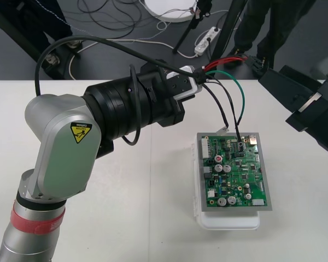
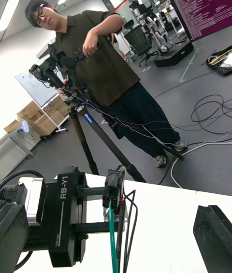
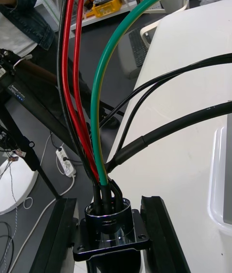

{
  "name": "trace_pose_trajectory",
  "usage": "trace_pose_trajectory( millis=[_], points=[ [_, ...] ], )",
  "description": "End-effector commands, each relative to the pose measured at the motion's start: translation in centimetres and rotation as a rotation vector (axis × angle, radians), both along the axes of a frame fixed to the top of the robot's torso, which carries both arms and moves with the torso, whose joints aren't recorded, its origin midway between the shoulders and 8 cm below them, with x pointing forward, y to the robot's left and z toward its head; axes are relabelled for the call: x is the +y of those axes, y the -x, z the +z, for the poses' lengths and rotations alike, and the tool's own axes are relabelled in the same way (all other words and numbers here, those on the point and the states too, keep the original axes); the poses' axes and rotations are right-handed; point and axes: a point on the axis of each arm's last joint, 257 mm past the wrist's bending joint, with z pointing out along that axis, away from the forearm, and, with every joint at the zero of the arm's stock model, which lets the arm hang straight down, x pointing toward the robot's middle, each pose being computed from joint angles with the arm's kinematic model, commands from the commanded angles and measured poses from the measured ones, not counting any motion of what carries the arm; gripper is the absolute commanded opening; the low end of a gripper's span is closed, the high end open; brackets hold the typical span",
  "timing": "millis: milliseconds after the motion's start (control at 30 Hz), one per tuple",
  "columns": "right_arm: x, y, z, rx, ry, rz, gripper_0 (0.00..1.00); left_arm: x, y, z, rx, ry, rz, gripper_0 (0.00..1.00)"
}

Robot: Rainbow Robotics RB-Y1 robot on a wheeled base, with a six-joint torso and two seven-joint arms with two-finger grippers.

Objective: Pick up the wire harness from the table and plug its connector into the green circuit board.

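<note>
Clamping the harness socket (image 3: 110, 227), the left fingers (image 3: 162, 234) show in wrist view; front view shows plug (image 1: 238, 145) seemingly in board (image 1: 247, 181).

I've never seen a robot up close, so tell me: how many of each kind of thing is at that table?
Grippers: 2, the left gripper and the right gripper
Wire harness: 1
Green circuit board: 1
White base: 1
Total: 5

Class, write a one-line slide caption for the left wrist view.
The left tool clamps the harness socket; red, black and green wires arch away over the white table.
</note>
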Motion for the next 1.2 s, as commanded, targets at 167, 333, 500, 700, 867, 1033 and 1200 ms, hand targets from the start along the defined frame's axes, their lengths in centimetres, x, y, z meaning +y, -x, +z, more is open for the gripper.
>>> trace_pose_trajectory(
  millis=[167, 333, 500, 700, 867, 1033, 1200],
  points=[
    [2.5, 1.0, -0.5, 0.014, -0.008, 0.039, 1.00, -1.2, 1.2, 3.0, -0.011, 0.118, -0.017, 0.00],
    [3.2, 0.5, -0.4, 0.001, 0.006, 0.034, 1.00, -1.2, 1.2, 3.0, -0.010, 0.121, -0.019, 0.00],
    [3.5, 0.2, 0.0, -0.011, 0.015, 0.029, 1.00, -1.2, 1.3, 3.3, -0.004, 0.137, -0.027, 0.00],
    [3.4, -0.2, 1.2, -0.035, 0.012, 0.021, 1.00, -1.1, 1.3, 3.4, -0.002, 0.143, -0.028, 0.00],
    [3.3, -0.9, 1.8, -0.050, 0.013, 0.016, 1.00, -1.1, 1.3, 3.4, -0.003, 0.140, -0.028, 0.00],
    [3.1, -1.1, 2.2, -0.060, 0.013, 0.011, 1.00, -1.1, 1.3, 3.3, -0.001, 0.139, -0.027, 0.00],
    [2.9, -1.3, 2.3, -0.061, 0.015, 0.005, 1.00, -1.1, 1.3, 3.3, -0.001, 0.139, -0.027, 0.00]
  ],
)
